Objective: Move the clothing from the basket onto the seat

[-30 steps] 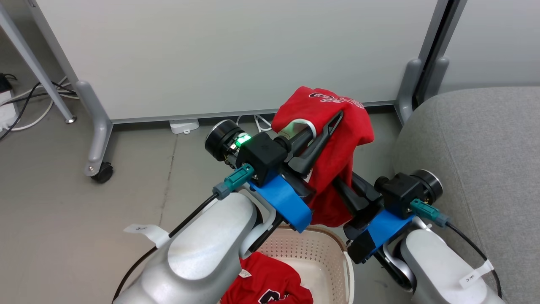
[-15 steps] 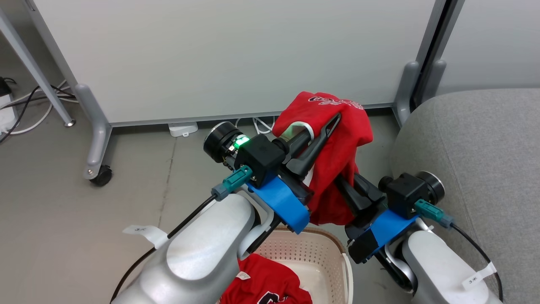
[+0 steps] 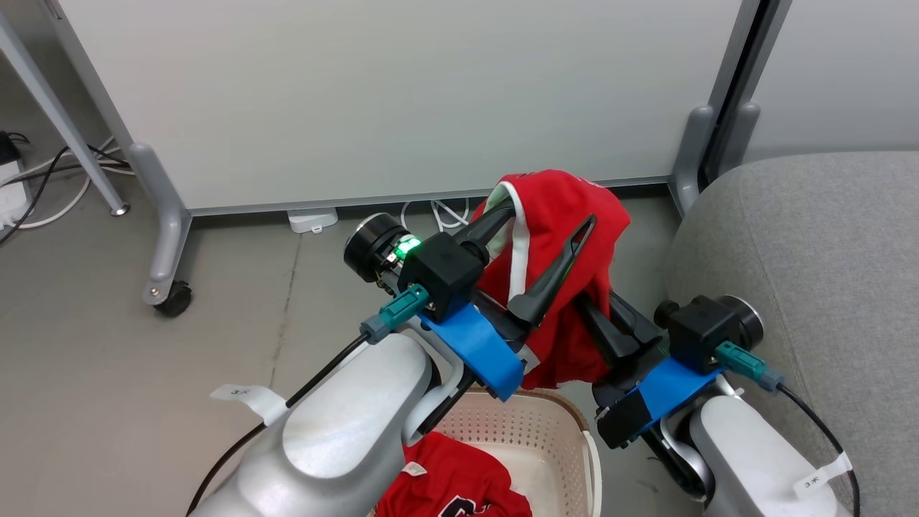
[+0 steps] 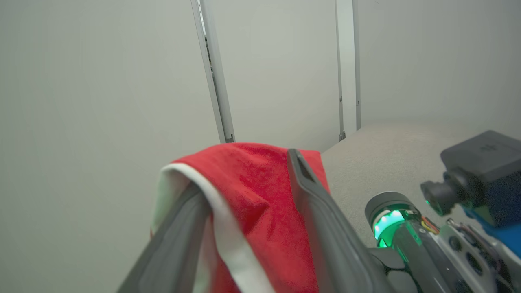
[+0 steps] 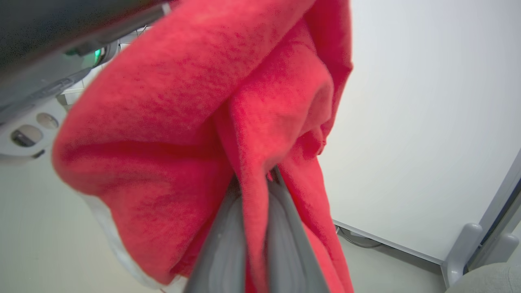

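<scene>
Aloft, red shirt (image 3: 563, 215) near basket (image 3: 518, 427).

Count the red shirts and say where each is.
2. The first shirt hangs above the basket, draped over the open left gripper and pinched by the right gripper. The second shirt lies in the basket, partly behind the left forearm; more may be hidden.

Even bright light; wrist views blurred close-up.
</scene>
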Controlling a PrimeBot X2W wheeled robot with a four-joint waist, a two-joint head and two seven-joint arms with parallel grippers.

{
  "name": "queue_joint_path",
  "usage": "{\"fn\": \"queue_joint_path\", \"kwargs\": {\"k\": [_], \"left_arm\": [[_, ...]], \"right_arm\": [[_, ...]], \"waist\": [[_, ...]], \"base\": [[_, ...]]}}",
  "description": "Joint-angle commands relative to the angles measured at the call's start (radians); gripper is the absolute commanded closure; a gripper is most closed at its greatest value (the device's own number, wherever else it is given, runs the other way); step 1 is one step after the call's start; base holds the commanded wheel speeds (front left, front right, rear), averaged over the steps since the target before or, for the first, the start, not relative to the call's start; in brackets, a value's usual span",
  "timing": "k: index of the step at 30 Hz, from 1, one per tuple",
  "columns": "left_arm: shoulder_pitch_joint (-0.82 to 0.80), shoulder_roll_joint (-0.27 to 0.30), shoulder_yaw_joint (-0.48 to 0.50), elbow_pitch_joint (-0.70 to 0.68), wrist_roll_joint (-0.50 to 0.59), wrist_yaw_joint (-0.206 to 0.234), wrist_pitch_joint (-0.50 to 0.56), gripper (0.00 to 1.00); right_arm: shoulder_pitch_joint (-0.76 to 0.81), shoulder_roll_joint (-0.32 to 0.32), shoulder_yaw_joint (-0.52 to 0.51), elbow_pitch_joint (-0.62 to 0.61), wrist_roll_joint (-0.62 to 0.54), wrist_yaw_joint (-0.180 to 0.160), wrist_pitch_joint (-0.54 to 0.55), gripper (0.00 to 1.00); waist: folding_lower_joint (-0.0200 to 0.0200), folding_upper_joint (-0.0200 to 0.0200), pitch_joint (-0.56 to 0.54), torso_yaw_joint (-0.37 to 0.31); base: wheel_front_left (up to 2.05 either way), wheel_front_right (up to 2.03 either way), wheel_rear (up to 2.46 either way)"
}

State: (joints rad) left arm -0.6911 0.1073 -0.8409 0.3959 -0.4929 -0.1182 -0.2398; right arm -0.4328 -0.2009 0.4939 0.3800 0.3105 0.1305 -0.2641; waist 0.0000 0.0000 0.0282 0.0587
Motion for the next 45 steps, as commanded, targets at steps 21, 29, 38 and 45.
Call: {"fn": "queue_joint_path", "kwargs": {"k": [21,29,38,45], "left_arm": [[0.04,0.038,-0.006,-0.006,0.002,0.036,-0.013,0.0],[0.041,0.049,-0.016,-0.018,0.017,0.047,-0.016,0.0],[0.046,0.039,-0.042,-0.022,0.036,0.051,-0.019,0.0],[0.04,0.026,-0.063,-0.015,0.047,0.048,-0.021,0.0]], "right_arm": [[0.083,0.02,-0.192,-0.06,-0.031,0.0,-0.001,1.0],[0.114,0.032,-0.282,-0.093,-0.048,0.0,-0.001,1.0],[0.16,0.054,-0.369,-0.125,-0.065,0.0,-0.001,1.0],[0.188,0.068,-0.421,-0.152,-0.071,0.0,-0.001,1.0]], "waist": [[0.0,0.0,0.036,-0.045],[0.0,0.0,0.061,-0.094],[0.0,0.0,0.08,-0.164],[0.0,0.0,0.102,-0.218]], "base": [[0.0,0.0,0.0],[0.0,0.0,0.0],[0.0,0.0,0.0],[0.0,0.0,0.0]]}}
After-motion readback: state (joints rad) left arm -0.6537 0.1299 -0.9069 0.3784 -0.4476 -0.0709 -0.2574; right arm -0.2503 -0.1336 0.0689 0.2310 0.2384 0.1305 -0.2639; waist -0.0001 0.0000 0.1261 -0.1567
